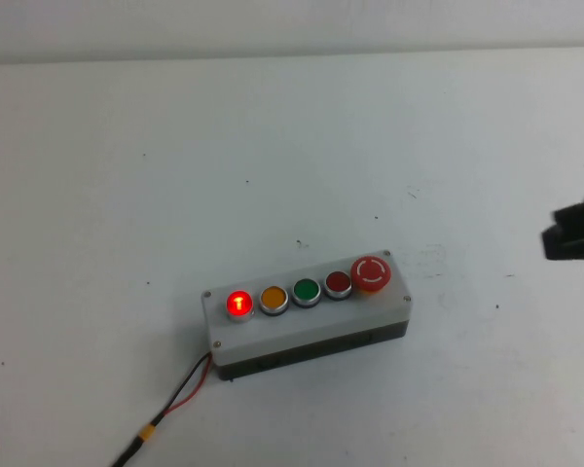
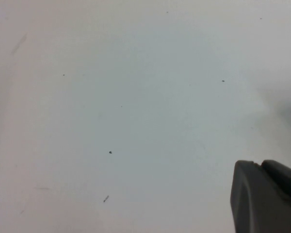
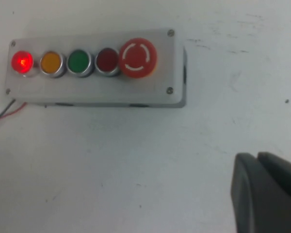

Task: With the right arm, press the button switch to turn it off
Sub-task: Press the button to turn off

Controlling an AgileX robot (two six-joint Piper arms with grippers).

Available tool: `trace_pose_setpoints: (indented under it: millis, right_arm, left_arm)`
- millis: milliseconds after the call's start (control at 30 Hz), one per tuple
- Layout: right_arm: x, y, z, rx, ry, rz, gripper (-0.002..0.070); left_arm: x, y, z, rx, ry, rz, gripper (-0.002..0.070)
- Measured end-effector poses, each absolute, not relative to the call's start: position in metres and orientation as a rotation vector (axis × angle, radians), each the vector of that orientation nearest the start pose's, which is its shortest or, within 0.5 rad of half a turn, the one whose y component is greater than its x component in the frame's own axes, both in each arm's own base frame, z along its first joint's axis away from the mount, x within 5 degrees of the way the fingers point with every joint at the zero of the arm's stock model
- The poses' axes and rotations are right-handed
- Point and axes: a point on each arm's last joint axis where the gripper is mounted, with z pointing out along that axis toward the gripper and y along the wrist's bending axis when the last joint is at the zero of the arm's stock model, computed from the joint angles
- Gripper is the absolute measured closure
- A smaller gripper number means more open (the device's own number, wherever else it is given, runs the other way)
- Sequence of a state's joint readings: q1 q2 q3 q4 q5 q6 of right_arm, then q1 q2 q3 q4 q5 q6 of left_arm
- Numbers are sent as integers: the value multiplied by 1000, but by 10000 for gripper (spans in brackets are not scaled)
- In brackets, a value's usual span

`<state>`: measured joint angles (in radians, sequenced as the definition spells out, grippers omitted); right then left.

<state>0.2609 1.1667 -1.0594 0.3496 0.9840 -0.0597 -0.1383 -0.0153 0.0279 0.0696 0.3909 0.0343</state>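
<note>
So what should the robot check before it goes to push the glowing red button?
1. Is the button switch lit, so it needs turning off? Ok: it glows bright red at the end of the grey box.
2. Is anything covering it? Ok: nothing lies over it.
3. Is the right end effector close to it? Not ok: it sits at the table's right edge, well off from the box.
4. Is the path free? Ok, though the big red mushroom button lies at the nearer end of the box.
5. Is the left end effector out of the way? Ok: it sees only bare table.
6. Are the right fingers closed for pressing? Ok: they are shut.
</note>
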Motion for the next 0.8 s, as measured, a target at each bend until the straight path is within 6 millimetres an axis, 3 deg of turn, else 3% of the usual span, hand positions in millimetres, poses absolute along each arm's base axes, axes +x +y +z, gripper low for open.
trace_pose_setpoints:
  millis: [200,333,433,567,800]
  right_arm:
    - [246,168,341,-605,2590,420,692]
    - [260,237,326,-808,2591,422,692]
    - [268,276,318,-912,2585,407,692]
    - [280,310,306,-993,2571,415,692]
    - [300,336,284,-1019,2589,429,692]
  left_arm:
    - [52,-5,170,205,1875,-2,677]
    - [52,-5,170,205,1875,-2,677]
    - [52,-5,170,205,1875,-2,677]
    - [52,-5,170,205,1875,-2,677]
    - [52,-5,170,205,1875,-2,677]
